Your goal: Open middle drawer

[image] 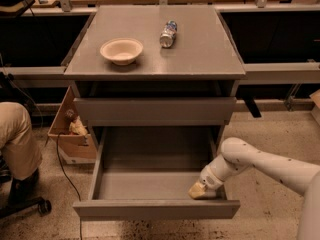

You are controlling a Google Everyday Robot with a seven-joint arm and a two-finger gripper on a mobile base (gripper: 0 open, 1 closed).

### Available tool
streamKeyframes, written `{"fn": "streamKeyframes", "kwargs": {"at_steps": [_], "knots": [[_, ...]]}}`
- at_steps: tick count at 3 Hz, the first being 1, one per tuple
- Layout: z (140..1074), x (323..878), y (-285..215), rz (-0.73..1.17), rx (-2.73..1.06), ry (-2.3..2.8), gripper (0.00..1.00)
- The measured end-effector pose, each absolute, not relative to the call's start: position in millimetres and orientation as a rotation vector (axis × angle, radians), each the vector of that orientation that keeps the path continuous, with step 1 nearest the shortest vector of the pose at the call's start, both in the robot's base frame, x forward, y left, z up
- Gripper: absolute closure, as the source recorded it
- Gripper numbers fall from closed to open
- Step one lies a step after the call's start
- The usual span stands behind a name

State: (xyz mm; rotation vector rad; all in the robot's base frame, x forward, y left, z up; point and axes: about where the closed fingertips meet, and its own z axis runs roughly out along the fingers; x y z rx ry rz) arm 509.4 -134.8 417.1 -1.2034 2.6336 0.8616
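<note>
The middle drawer [150, 184] stands pulled far out of the grey cabinet, its plain grey inside bare and its flat front [156, 209] nearest the camera. Above it the taller uppermost drawer front [155, 111] is closed. The lowest drawer is hidden under the open one. My gripper [202, 190] reaches in from the right on the white arm [260, 164] and sits inside the drawer's front right corner, right behind the drawer front.
On the cabinet top lie a beige bowl [121, 50] and a can on its side [168, 33]. A cardboard box [70, 129] stands left of the cabinet. A seated person's leg [17, 139] and a cable [65, 169] are at the far left.
</note>
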Motion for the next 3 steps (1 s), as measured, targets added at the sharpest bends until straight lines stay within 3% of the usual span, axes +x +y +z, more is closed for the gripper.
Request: {"fn": "streamKeyframes", "kwargs": {"at_steps": [2, 3], "knots": [[421.6, 442.7, -125.9, 1.095, -1.029, 2.731, 1.0], [437.0, 451.3, -131.4, 1.056, -1.027, 2.686, 1.0]]}}
